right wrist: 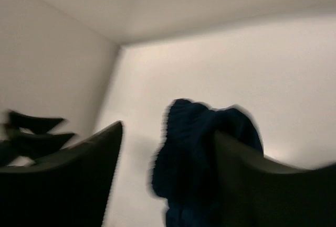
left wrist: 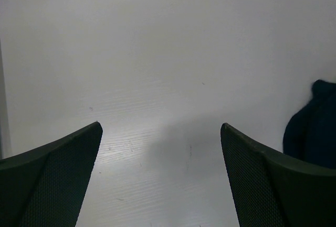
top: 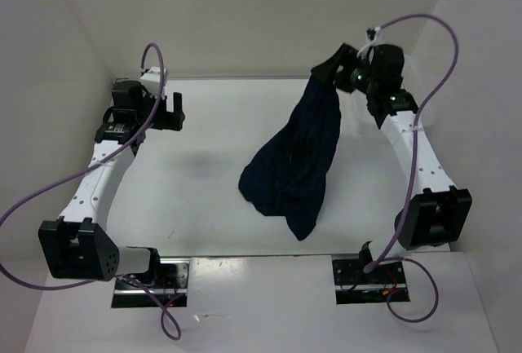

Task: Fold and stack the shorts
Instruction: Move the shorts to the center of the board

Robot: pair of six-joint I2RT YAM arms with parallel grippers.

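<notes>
Two arms stand at the near edge of the white table (top: 212, 206), inside pale walls (top: 245, 19) that close the far side and both flanks. On the left, the left arm (top: 91, 180) reaches toward the far left corner, with a purple cable (top: 166, 68) looping over its wrist. The left gripper (top: 167, 114) hangs over bare tabletop near the far wall, its fingers (left wrist: 58, 174) spread wide with nothing between them. Its wrist view shows only white surface below and, at the right edge, a dark lobe of cloth. Toward the middle and right, the shorts (top: 298, 157) hang as one long bunched navy mass. Their top end is up at the right gripper (top: 326, 72) near the far wall; the lower bulk spreads leftward and tapers toward the near side, where the tail seems to rest on the table, well apart from the left gripper. In the blurred right wrist view the fingers stand apart: cloth is heaped against and over the right-hand finger (right wrist: 262, 185), and a pale gap shows between the cloth and the left-hand finger, so the fabric looks hooked rather than pinched. Farther right, the right arm (top: 424, 165) runs back to its base, and a second purple cable (top: 454, 55) arches over it beside the right wall
</notes>
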